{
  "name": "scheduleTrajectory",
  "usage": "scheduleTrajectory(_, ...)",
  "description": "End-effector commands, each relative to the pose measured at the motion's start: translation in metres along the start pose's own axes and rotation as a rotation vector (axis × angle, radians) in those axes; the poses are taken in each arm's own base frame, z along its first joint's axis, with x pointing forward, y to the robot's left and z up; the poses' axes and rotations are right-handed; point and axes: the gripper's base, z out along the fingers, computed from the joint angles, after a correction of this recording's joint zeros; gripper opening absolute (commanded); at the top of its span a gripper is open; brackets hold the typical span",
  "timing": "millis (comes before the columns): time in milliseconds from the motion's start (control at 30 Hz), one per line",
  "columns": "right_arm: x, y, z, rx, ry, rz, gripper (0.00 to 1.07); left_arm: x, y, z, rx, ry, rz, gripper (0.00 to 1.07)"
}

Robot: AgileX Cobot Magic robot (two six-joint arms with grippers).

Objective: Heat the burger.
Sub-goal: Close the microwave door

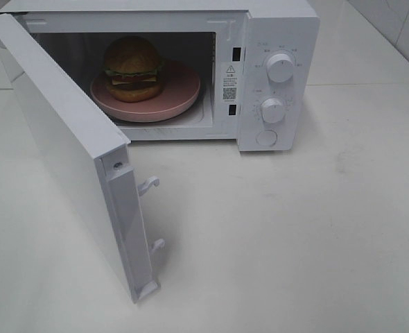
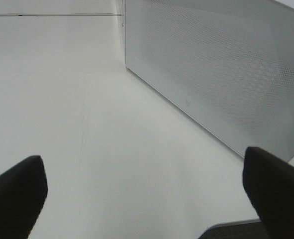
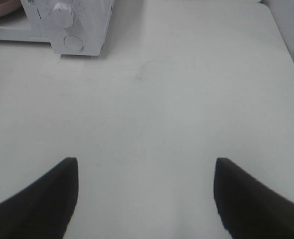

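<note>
White table (image 1: 315, 229); white microwave (image 1: 277, 41) standing on it, door open.

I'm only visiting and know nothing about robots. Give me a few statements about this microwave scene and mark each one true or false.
1. The microwave has its door swung open. True.
2. The burger sits on top of the microwave. False: it rests on a pink plate inside the microwave.
3. The left gripper is holding the burger. False: it is open and empty.
4. The microwave's front panel has two round knobs. True.
5. The right gripper is open with nothing in it. True.
</note>
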Motion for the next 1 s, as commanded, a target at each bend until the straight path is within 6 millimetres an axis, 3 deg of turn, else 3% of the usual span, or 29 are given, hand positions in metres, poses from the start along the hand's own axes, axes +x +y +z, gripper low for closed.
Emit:
scheduleTrajectory(33,0.0065,-0.0007,-0.0085,0.003,-0.077,0.001,0.74,-0.0005,-0.0005,-0.0002,0.004,-0.017,-0.005,1.00)
scheduleTrajectory(1000,0.0069,-0.0007,-0.0091,0.002,-0.082,0.000,0.74,-0.0005,-0.0006,-0.0002,0.005,-0.017,-0.005,1.00)
